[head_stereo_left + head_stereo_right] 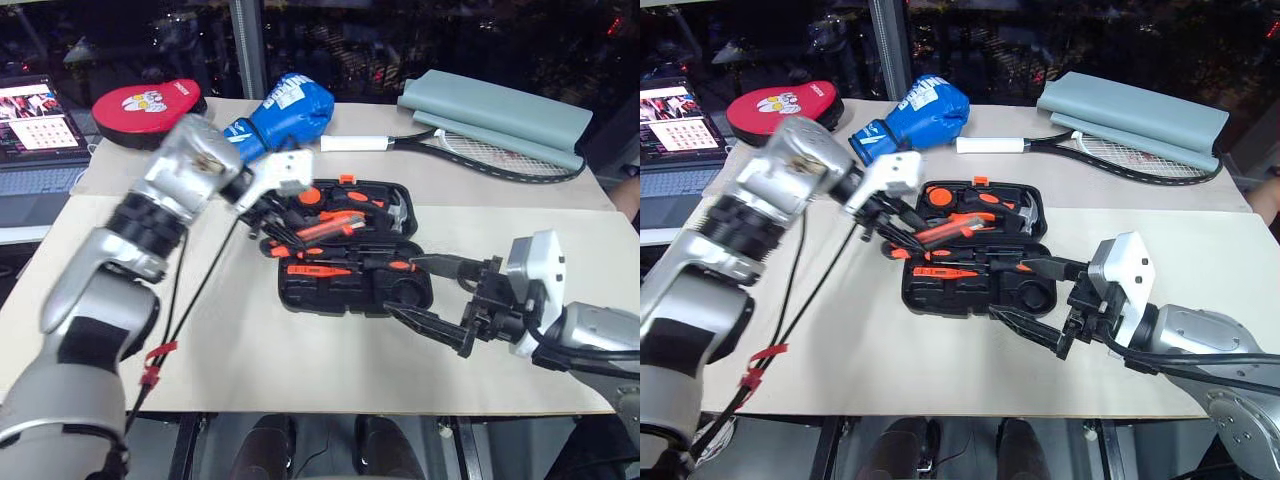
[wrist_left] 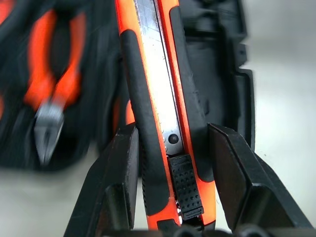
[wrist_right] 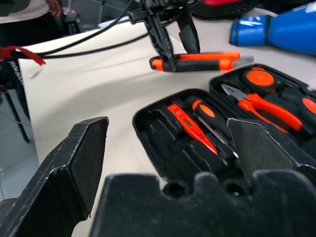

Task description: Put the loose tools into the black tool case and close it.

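Above the open tool case [image 1: 300,295], left fingers [image 2: 118,182] clamp the utility knife [image 3: 197,61]; right fingers [image 1: 430,325] spread wide.

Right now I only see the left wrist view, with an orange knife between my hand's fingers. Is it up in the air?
Observer: Yes. The left hand holds the utility knife level, lifted off the table, at the left end of the open black tool case.
Operator: Where's my other hand?
Observer: The right hand is wide open and holds nothing. It hovers by the case's front right corner.
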